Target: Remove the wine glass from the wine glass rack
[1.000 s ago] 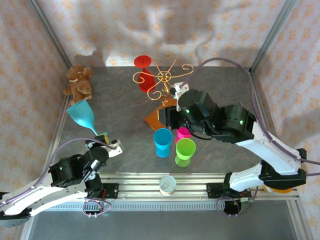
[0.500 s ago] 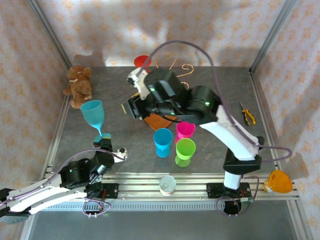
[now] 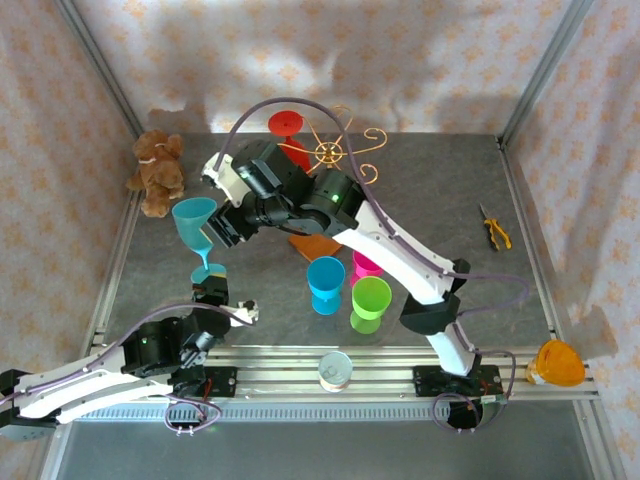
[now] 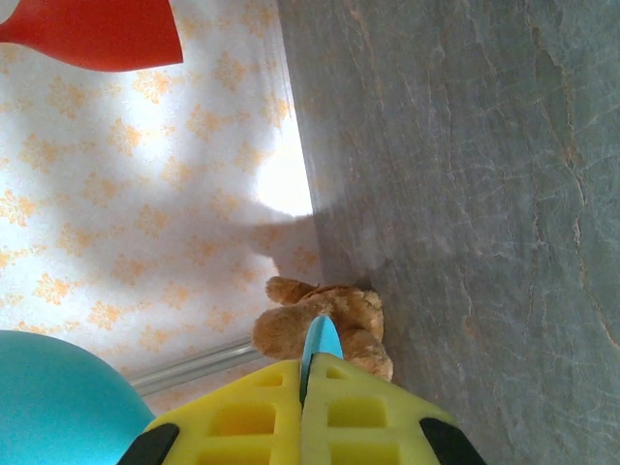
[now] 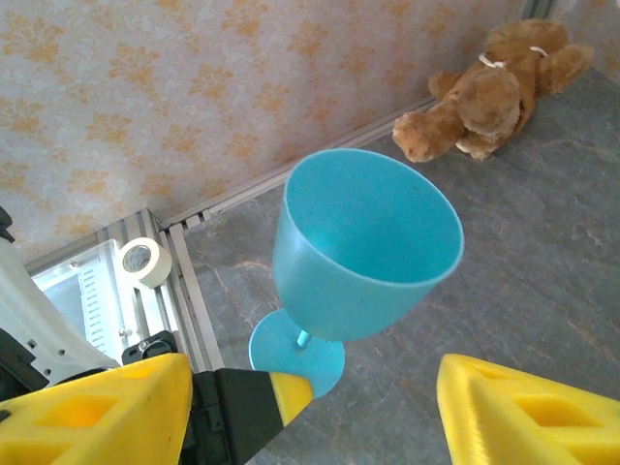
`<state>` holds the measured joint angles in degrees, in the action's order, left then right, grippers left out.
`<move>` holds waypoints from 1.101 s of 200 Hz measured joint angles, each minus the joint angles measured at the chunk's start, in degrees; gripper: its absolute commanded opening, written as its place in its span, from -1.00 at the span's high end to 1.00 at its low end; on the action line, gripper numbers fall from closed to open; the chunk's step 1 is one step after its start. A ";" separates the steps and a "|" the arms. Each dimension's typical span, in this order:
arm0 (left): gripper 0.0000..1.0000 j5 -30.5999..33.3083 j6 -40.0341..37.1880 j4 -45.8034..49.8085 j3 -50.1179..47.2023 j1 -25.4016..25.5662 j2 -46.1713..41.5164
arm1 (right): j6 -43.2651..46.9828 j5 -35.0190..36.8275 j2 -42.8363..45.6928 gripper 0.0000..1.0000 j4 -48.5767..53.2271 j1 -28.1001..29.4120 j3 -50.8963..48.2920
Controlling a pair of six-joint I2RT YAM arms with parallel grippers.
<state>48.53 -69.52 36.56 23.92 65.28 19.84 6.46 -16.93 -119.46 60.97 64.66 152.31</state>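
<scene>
Jaws of left gripper (image 4: pixel 302 378) pinch the teal wine glass (image 3: pixel 193 222) by its foot. Right gripper (image 5: pixel 308 402) jaws are spread wide, glass bowl just ahead; behind them a red wine glass (image 3: pixel 286 124) hangs on the wine glass rack (image 3: pixel 330 152).

The right arm has swung across the frame. A second ago its gripper sat at centre, by the base of the wine glass rack (image 3: pixel 335 152). The right gripper (image 3: pixel 222 205) now reaches left of centre, just beside the bowl of the teal wine glass (image 3: pixel 193 218). That glass leaned over near the left edge a second ago. It now stands nearly upright and a little further right, its foot held in the left gripper (image 3: pixel 208 285). The arm's sweep has uncovered pliers (image 3: pixel 490 228) at the right and an orange object (image 3: pixel 556 362) at lower right.
</scene>
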 measured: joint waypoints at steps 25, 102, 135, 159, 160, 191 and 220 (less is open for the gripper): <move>1.00 0.22 -1.01 -0.04 0.00 0.72 1.38 | 1.36 -3.15 -0.92 -0.50 -1.22 -0.94 0.37; 1.00 1.16 -2.40 0.02 -0.04 1.99 5.22 | 4.07 -9.92 -4.42 -0.72 -3.61 -2.75 1.57; 1.00 1.44 -2.60 0.00 -0.07 2.29 5.55 | 5.22 -11.02 -6.29 -0.76 -3.65 -3.02 2.19; 1.00 1.51 -3.21 -0.44 -0.15 2.29 5.57 | 6.25 -11.41 -7.26 -0.80 -3.65 -3.63 2.19; 1.00 1.51 -3.28 -0.48 -0.17 2.29 5.57 | 6.25 -11.43 -7.28 -0.80 -3.65 -3.63 2.19; 1.00 1.70 -4.09 -1.31 -0.44 2.54 5.79 | 7.34 -12.17 -7.52 -0.81 -3.63 -4.13 2.21; 1.00 1.70 -4.11 -1.44 -0.50 2.62 5.97 | 8.00 -13.92 -7.69 -0.81 -3.54 -4.24 2.21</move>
<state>50.24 -73.63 35.11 23.42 67.90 25.80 14.46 -30.85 -127.15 57.43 60.42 154.52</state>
